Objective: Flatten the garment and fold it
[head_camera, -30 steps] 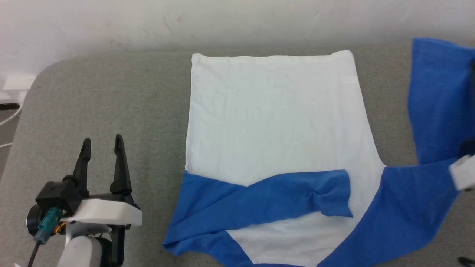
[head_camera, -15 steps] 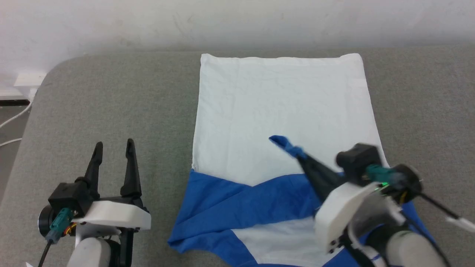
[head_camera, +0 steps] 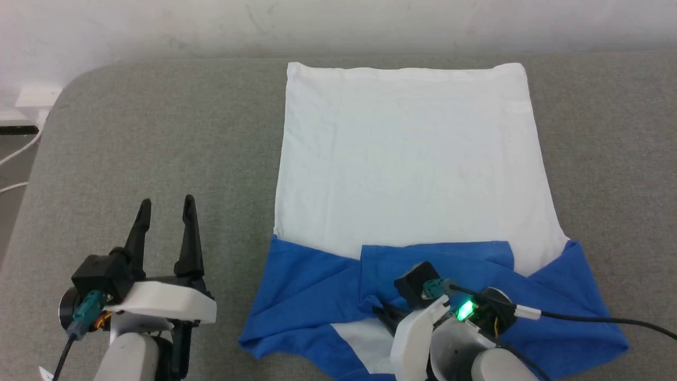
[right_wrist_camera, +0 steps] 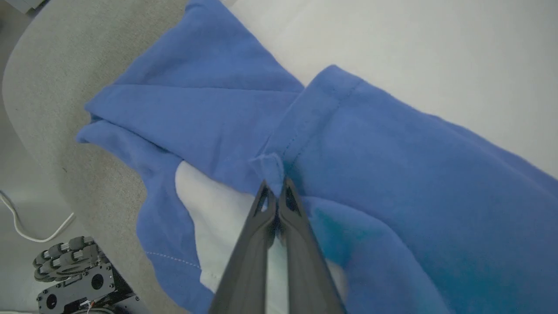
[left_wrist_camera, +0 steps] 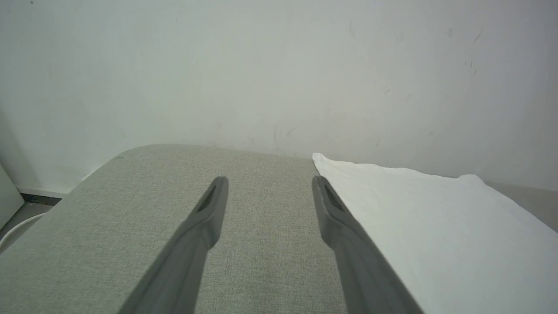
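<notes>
The right gripper (right_wrist_camera: 273,192) was clenched on a sleeve hem of the garment (head_camera: 407,159) — soft, limp, likely best taken by edges — which lay right of the spread fingers of the left gripper (head_camera: 166,202).

You had no text, label, brand, number or sign to read, neither on the white cotton T-shirt with blue sleeves (head_camera: 412,159) nor on the grey fabric surface (head_camera: 158,132) beneath it.
</notes>
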Controlling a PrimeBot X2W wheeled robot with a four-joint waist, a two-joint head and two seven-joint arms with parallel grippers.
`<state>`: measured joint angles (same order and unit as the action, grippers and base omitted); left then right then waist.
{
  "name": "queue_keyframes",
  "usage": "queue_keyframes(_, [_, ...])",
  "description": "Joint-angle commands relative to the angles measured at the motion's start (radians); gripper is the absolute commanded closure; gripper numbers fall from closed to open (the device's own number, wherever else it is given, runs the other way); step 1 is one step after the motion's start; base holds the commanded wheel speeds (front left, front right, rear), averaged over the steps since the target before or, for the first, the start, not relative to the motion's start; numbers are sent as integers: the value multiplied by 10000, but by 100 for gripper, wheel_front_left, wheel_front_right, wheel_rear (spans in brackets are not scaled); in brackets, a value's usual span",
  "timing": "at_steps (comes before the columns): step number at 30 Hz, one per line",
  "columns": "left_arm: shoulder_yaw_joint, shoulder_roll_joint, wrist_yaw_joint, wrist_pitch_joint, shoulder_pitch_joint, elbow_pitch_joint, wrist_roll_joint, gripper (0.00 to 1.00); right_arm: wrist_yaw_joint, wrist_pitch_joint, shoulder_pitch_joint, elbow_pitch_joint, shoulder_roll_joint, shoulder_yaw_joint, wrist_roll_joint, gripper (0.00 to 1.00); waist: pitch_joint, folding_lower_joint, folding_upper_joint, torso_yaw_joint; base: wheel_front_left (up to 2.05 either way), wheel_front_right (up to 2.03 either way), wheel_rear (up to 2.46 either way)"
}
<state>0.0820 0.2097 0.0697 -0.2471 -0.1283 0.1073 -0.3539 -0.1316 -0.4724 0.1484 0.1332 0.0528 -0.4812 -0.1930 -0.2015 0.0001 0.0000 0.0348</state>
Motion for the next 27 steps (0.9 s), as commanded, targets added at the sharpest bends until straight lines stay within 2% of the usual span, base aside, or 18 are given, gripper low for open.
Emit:
queue_keyframes(1, [-34, -14, -132, -76, -174, 112, -74, 0, 9, -85, 183, 275, -24, -103, -225, 100, -43, -1, 0, 7, 0, 0, 0])
queue_keyframes(2, [-43, -21, -144, -85, -193, 143, -75, 0, 9, -108, 227, 349, -24, -145, -324, 80, -52, -1, 0, 5, 0, 0, 0])
queue_keyframes(4, [-55, -36, -148, -98, -201, 176, -65, 0, 9, -49, 332, 336, -24, -247, -515, 0, -55, -1, 0, -13, 0, 0, 0])
queue_keyframes(11, [-49, 33, -223, -118, -244, 289, -13, 0, 9, 970, 458, -709, -25, 107, -1334, 0, 15, -1, 0, -153, 0, 0, 0])
queue_keyframes(16, [51, 262, -302, 32, -391, 201, 86, 0, 9, 2521, 349, -1946, -25, 1413, -1296, 0, -76, -1, 0, -409, 0, 0, 0])
queue_keyframes(22, [345, 802, -753, 627, -1272, 210, 242, 0, 9, 4101, 137, -2889, -25, 3169, -802, 0, -457, -1, 0, -807, 0, 0, 0])
queue_keyframes(27, [636, 1357, -1372, 1746, -2904, 641, 164, 0, 9, 4368, 72, -2969, -25, 4317, -348, 0, -1264, -1, 0, -1170, 0, 0, 0])
